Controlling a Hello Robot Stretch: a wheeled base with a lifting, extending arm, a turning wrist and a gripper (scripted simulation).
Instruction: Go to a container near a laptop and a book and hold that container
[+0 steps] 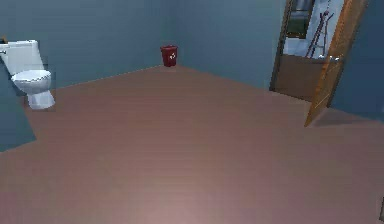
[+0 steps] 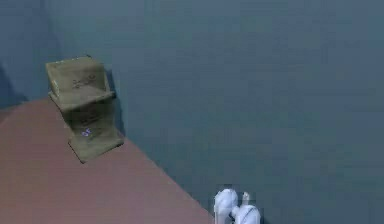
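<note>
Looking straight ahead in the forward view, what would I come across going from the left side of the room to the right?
Toilet → red bin → open wooden door.

White toilet (image 1: 30,70), red bin (image 1: 169,56), reddish-brown floor (image 1: 180,150), slate-blue walls (image 1: 100,30), orange-brown door (image 1: 338,60), tan cardboard boxes

In the forward view there is one white toilet (image 1: 32,72) at the near left, one small red bin (image 1: 169,56) in the far corner, and one wooden door (image 1: 335,62) at the right. In the arm side view there is one stack of tan cardboard boxes at the left by the wall, and two white rounded shapes (image 2: 226,204) at the near edge, side by side
</note>
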